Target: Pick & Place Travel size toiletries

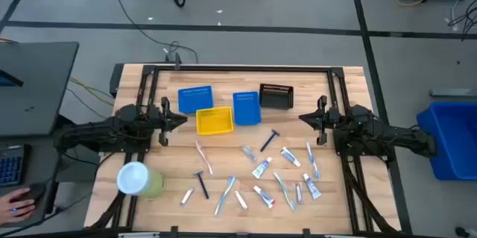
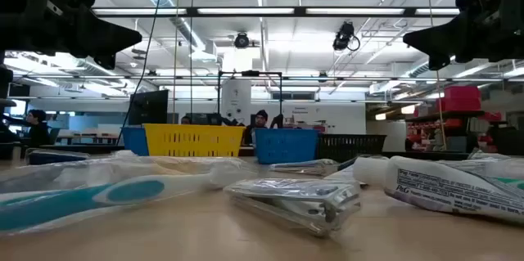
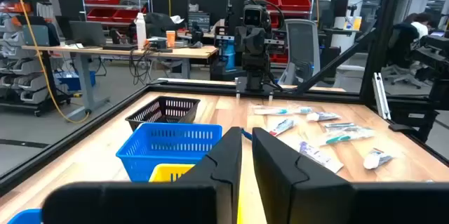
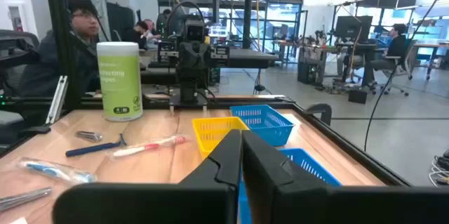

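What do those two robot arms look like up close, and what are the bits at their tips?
Both are matte black, built from chunky jointed segments. The left arm and right arm look alike, like mirror images. Each ends in a gripper: the left gripper and right gripper carry two flat, angular black fingers with stepped inner edges. Loose black cables are visible on them.

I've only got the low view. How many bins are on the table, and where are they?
Observer: Four, behind the toiletries: a blue bin, a yellow bin, a second blue bin and a black bin.
Operator: Where are the grippers?
Observer: The left gripper, slightly open, and right gripper, shut, hang on either side of the bins, holding nothing.
Operator: Anything else?
Observer: A green cylinder stands near the left arm.
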Robot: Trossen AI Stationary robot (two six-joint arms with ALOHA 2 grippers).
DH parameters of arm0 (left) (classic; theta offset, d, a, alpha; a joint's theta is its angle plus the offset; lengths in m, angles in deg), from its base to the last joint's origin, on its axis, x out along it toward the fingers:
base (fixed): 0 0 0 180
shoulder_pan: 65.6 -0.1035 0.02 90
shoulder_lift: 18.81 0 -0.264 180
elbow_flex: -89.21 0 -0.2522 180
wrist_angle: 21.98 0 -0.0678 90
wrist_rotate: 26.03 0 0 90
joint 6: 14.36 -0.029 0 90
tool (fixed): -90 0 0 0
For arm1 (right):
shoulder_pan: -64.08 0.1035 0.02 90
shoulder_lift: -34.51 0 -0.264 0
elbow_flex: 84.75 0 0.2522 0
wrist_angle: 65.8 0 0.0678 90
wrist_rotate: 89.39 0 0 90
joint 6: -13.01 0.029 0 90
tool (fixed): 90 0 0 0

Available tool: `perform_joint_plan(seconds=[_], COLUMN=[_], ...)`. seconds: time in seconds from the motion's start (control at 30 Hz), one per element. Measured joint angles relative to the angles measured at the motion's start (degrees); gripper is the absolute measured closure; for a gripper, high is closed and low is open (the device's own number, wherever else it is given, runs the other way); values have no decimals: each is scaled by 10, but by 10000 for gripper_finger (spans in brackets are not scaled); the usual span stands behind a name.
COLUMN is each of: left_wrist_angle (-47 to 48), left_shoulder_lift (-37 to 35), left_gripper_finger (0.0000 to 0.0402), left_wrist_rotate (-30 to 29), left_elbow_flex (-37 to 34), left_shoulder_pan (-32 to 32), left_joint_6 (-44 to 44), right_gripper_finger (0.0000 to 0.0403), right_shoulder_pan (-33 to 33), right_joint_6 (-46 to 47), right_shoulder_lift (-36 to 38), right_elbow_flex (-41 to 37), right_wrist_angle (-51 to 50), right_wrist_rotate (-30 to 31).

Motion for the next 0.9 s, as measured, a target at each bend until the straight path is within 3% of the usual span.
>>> perform_joint_plan(seconds=[0.73,0.9], left_wrist_angle=[-9,-10], left_shoulder_lift=[0,0], left_gripper_finger=[360,360], left_wrist_rotate=[-16,-17], left_elbow_flex=[0,0], left_shoulder_pan=[0,0], left_joint_6=[-3,37], right_gripper_finger=[383,384], right_shoulder_pan=[0,0], right_joint_6=[0,18], right_shoulder_lift=[0,0], right_elbow_flex=[0,0], right_wrist_angle=[0,3], right_wrist_rotate=[0,-1])
